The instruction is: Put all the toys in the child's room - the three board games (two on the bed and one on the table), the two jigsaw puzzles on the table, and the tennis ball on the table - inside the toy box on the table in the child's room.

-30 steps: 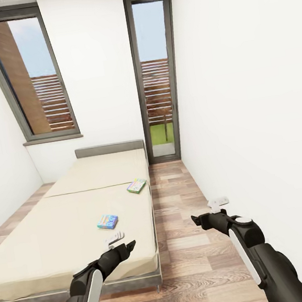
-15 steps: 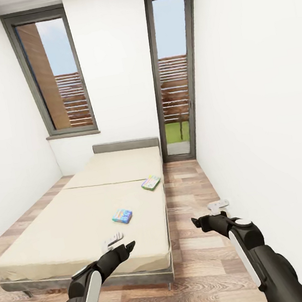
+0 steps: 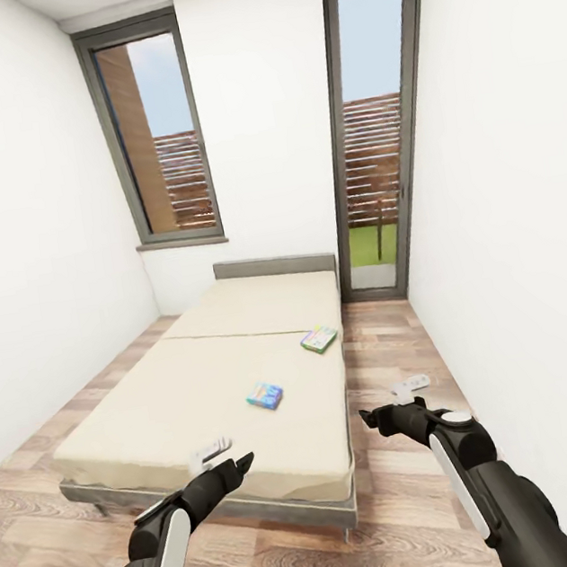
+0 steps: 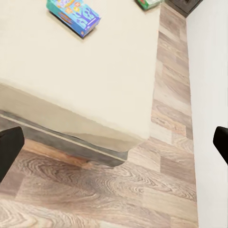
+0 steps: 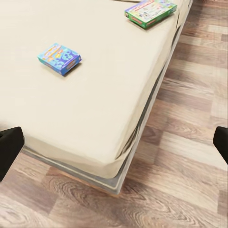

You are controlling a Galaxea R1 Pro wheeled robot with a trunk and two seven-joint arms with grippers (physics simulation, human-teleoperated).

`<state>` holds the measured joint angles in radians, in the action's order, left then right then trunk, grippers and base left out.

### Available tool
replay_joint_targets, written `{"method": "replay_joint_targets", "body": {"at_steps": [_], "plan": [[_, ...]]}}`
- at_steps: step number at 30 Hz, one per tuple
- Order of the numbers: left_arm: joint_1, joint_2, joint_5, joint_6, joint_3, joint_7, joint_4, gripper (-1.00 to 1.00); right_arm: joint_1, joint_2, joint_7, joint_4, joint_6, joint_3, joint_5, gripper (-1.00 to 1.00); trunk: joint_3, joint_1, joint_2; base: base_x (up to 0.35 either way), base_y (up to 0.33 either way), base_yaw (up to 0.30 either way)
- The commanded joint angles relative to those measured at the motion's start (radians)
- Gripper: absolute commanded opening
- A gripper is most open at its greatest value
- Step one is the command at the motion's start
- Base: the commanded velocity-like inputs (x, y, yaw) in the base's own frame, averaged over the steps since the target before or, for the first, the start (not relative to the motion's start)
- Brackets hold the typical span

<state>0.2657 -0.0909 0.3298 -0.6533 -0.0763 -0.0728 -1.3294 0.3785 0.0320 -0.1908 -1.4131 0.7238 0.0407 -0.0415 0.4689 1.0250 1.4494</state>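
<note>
Two board games lie on the beige bed (image 3: 156,402). A mostly blue box (image 3: 264,396) sits near the middle of the mattress, and a white-green box (image 3: 318,339) lies further back by the right edge. My left gripper (image 3: 226,456) hangs open over the bed's near right corner. My right gripper (image 3: 390,400) stands open over the floor to the right of the bed. Both wrist views look down on the blue box (image 4: 73,14) (image 5: 59,58) and the green box (image 4: 148,4) (image 5: 150,11), well beyond the fingers (image 4: 7,152) (image 5: 7,149). The table, toy box, jigsaw puzzles and tennis ball are out of view.
White walls close in on both sides. A tall window (image 3: 156,130) and a glass door (image 3: 378,124) stand behind the grey headboard (image 3: 274,267). A strip of wood-plank floor (image 3: 383,341) runs between the bed and the right wall.
The whole picture has shifted: the camera has turned left, so the bed looks further right. Both arms hold the same pose. The boxes have not moved on the mattress.
</note>
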Motion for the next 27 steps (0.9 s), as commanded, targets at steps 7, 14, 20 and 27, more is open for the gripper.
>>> {"method": "replay_joint_targets", "body": {"at_steps": [7,14,20,27], "plan": [[0.000,-0.001,0.000,-0.006,-0.003,-0.006,-0.001,1.00,0.000,0.000,-0.005,-0.001,0.005,-0.001,-0.004,1.00,0.001,0.000,0.001,0.000,0.000,0.294],[0.000,0.000,0.000,-0.006,-0.003,-0.010,-0.001,1.00,0.000,0.000,-0.004,-0.001,0.005,-0.001,-0.004,1.00,0.001,0.000,0.001,0.000,0.000,0.295],[0.000,0.000,0.001,-0.007,-0.003,-0.011,-0.001,1.00,0.001,0.000,-0.004,0.002,0.009,-0.002,-0.004,1.00,0.001,0.000,0.001,0.000,0.000,0.295],[0.000,0.001,0.003,-0.007,-0.005,-0.012,0.001,1.00,0.015,-0.003,-0.005,0.040,0.043,-0.002,-0.004,1.00,0.001,0.000,0.001,0.000,0.000,0.295]]}}
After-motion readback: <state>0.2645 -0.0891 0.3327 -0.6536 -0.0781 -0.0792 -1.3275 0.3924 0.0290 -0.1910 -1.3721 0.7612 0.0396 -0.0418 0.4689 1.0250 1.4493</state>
